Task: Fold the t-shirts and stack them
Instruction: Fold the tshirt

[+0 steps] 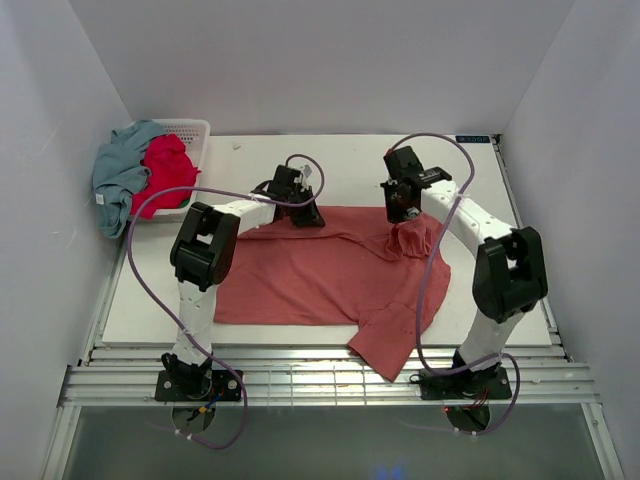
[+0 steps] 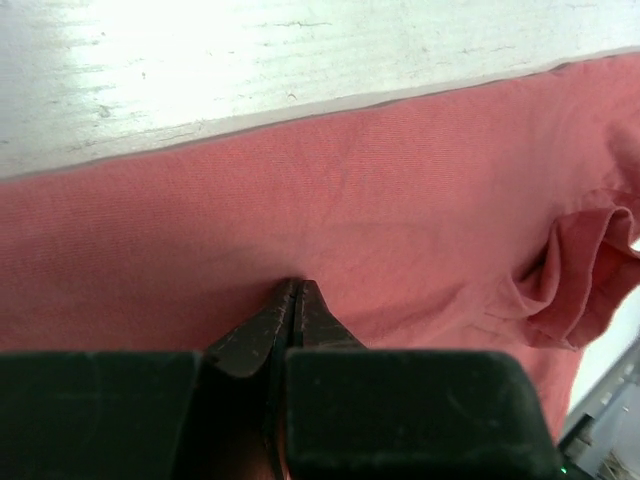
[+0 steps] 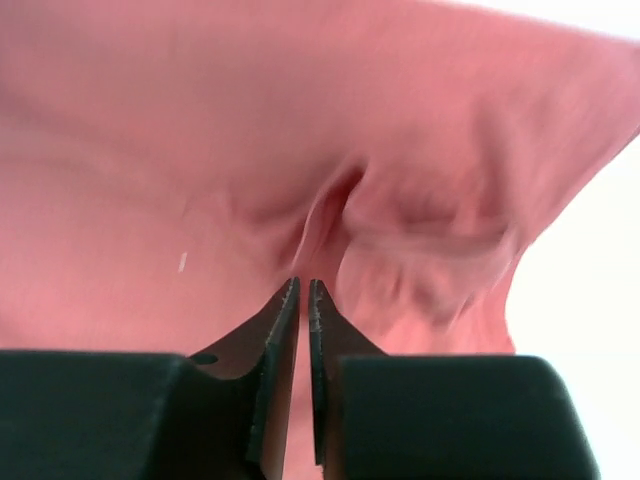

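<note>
Black fingers of the right gripper stood all but pressed together, empty above a raised bunch of the salmon-red t-shirt. The left gripper was closed, tips on the same shirt's far hem; whether cloth sat between them could not be told. That shirt lay spread on the table, nearer than and to the right of the white basket, where the crimson t-shirt and grey-blue t-shirt sat. My judgement of the risk: if one side lifted alone, the shirt would drag askew, or the thin cloth could slip from the pinch. A dark label far right of the basket was too small to read
</note>
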Robot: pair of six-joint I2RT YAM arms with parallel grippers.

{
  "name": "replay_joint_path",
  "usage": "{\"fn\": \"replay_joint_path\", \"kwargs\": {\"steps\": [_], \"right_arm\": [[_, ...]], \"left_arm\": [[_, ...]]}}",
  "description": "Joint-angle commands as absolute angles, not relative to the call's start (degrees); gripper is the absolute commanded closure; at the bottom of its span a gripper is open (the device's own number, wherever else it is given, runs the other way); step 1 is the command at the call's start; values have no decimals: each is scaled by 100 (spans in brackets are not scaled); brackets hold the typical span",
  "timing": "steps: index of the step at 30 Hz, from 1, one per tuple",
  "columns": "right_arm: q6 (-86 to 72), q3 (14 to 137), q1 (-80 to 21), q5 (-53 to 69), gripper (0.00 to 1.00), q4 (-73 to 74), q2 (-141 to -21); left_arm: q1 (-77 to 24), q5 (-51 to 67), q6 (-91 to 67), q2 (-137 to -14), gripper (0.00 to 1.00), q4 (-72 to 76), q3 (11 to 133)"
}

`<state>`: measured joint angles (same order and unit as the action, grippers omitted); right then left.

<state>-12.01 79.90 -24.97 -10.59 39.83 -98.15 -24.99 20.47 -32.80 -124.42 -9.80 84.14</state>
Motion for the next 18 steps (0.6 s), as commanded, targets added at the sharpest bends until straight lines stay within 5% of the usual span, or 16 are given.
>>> {"fn": "replay_joint_path", "kwargs": {"steps": [1,8,18], "right_arm": [[-1292,8577,-2233,-1564,90,3525,-10405],[-1029,9457,-1881,-1784,92,3401,-11486],[-870,9028,-1389,-1425,92,3401,-11347]], "left_arm": [[-2522,1329,-2971,-11989,89,-1274,8280],[-2487,106,-2593,-11224,72,-1476,8086],[-2250,-158,-2689,-10916,70,-1547,7603]]}}
